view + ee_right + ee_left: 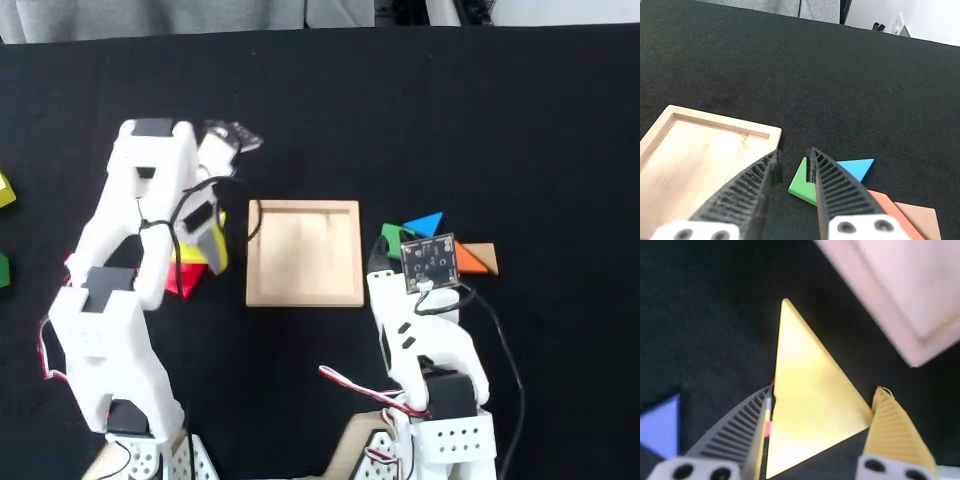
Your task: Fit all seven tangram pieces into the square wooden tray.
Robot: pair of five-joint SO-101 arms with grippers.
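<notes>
The square wooden tray [305, 297] lies on the black table [480, 120] with nothing inside it. Just beside the tray's left edge in the high view, the left gripper [825, 390] is clamped on the yellow triangle [810, 410], one finger on each of two edges. A red piece [185, 280] lies a little farther from the tray. Beside the tray's right edge, the right gripper [793, 156] stands narrowly parted, holding nothing, its tips over the green piece [801, 186]. A blue triangle [856, 167] and an orange piece [890, 205] lie just beyond, farther from the tray.
</notes>
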